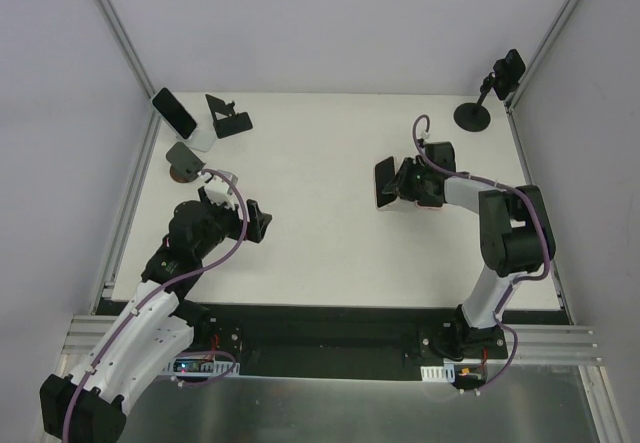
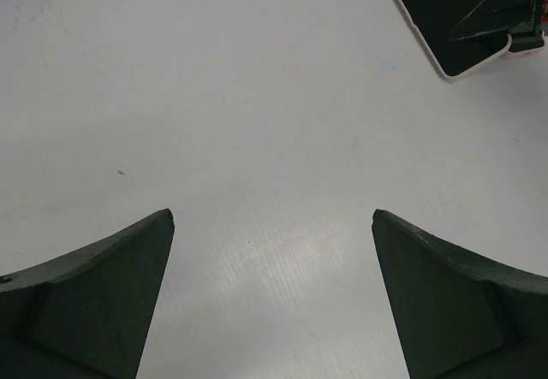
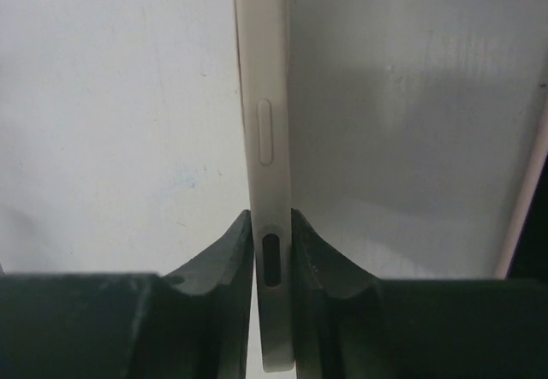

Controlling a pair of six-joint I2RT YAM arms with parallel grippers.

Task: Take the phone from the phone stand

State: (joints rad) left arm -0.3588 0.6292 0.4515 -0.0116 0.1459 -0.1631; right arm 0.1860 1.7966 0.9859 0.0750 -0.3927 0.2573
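My right gripper [image 1: 403, 183] is shut on a phone [image 1: 385, 185] with a black screen and a cream case, held on edge near the middle right of the white table. In the right wrist view the phone's cream side [image 3: 265, 131] runs straight up between the closed fingers of the gripper [image 3: 271, 218]. The phone also shows in the left wrist view [image 2: 441, 7], top right. An empty black phone stand [image 1: 228, 115] sits at the back left. My left gripper [image 1: 258, 221] is open and empty over bare table, its fingers [image 2: 103, 285] wide apart.
Another phone [image 1: 174, 111] leans on a white stand at the back left corner. A dark round object [image 1: 183, 158] lies in front of it. A black round-based stand [image 1: 472, 115] holding a device [image 1: 508, 71] is at the back right. Grey walls enclose the table [image 1: 320, 253].
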